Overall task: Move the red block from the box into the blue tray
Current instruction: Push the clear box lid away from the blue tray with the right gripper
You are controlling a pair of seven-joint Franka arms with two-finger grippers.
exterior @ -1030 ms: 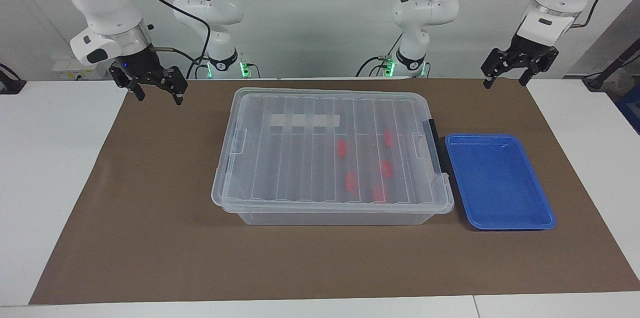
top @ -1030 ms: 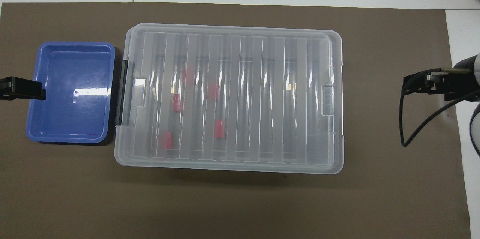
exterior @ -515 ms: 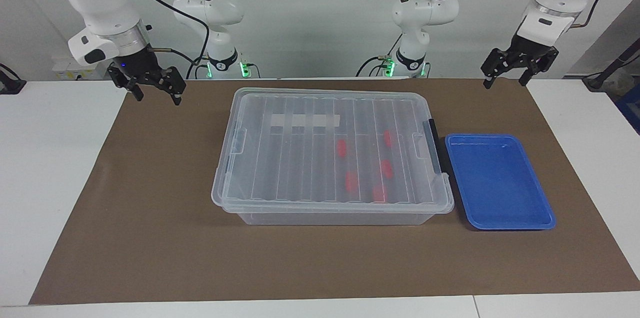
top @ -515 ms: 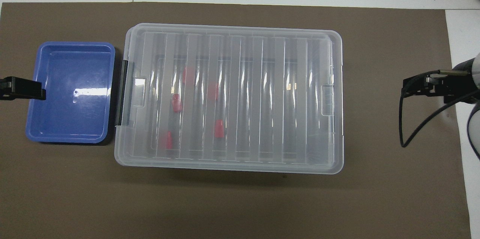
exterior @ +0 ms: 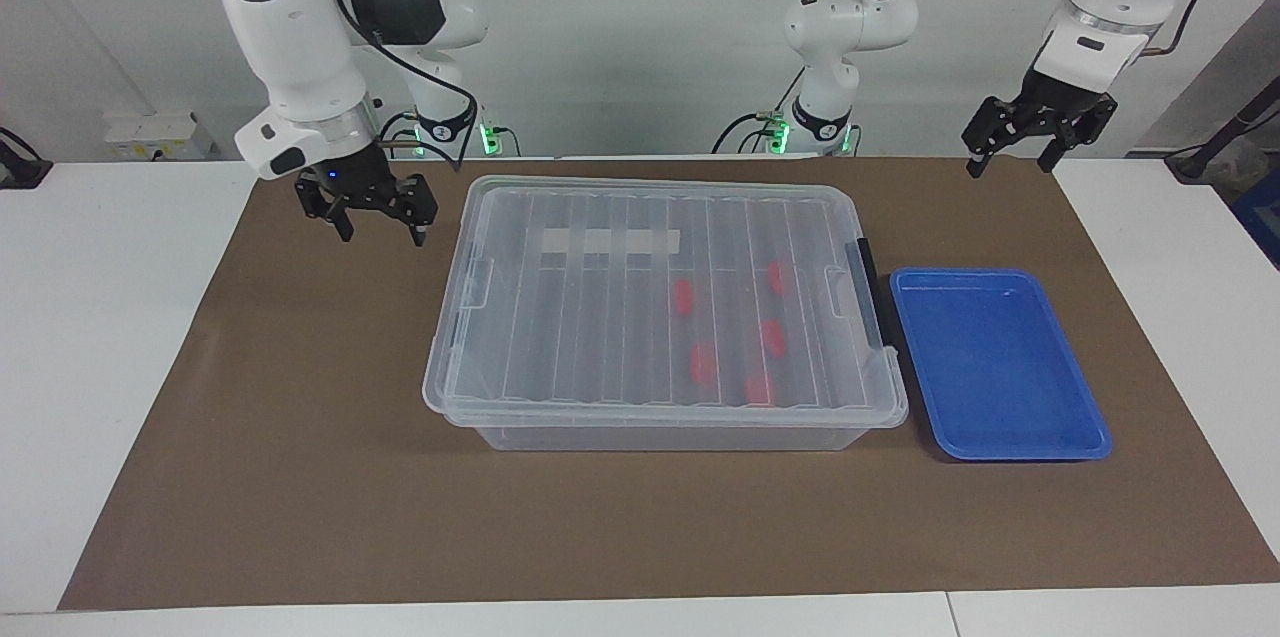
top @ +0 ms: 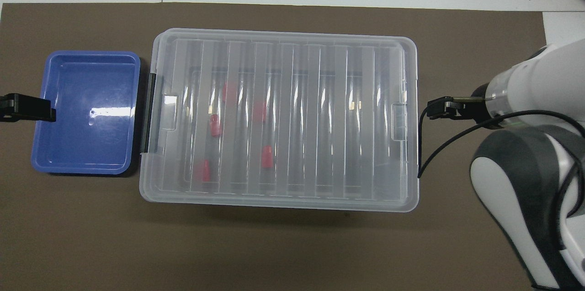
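Observation:
The clear box (exterior: 560, 317) lies lid-shut in the middle of the mat, a black clip (exterior: 868, 292) on its end toward the left arm. Through the ribbed lid I see several red blocks, one being a red block (exterior: 683, 296) (top: 215, 125). The blue tray (exterior: 1040, 437) (top: 68, 145) sits beside the clipped end with nothing in it. My right gripper (exterior: 384, 235) hangs open, holding nothing, just off the middle of the box's end toward the right arm. My left gripper (exterior: 1008, 165) waits open, high over the mat's edge at the tray's end.
A brown mat (exterior: 300, 477) covers the white table (exterior: 90, 337). The right arm's black cable (top: 425, 158) droops close to the box's end. A whitish reflection shows on the lid.
The right arm has swung in from the mat's side edge toward the box and come lower, its gripper staying open. The left arm, box, tray and blocks have not moved.

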